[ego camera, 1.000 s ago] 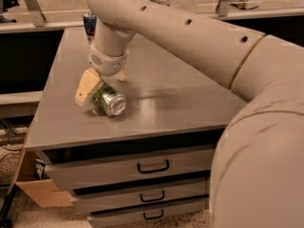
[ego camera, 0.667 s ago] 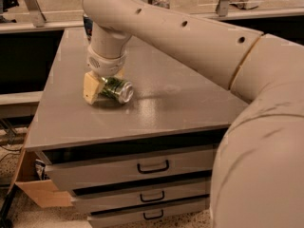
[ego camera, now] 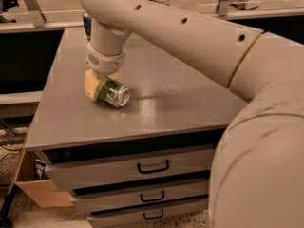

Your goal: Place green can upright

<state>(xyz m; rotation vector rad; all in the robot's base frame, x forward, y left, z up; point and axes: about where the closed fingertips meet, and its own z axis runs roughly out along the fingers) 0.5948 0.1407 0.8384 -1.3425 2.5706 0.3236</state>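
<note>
Holding the can (ego camera: 114,94) on its side, the gripper (ego camera: 101,85) hangs near the grey bench's (ego camera: 180,103) left edge. Drawers (ego camera: 154,165) sit below; a cardboard box (ego camera: 42,194) stands on the floor.

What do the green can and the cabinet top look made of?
The green can: likely aluminium, glossy; its silver end glints. The cabinet top: grey, semi-matte, maybe laminate or painted metal; soft sheen only. The gripper clasps the can at the top's left side.

The cream-beige two-finger gripper (ego camera: 103,82), low over the left of the flat matte grey desk (ego camera: 180,103), clasps a green aluminium can (ego camera: 112,92) with pale leafy mottling and a silver end. Pale drawers (ego camera: 95,171) carry black handles (ego camera: 153,166).
</note>
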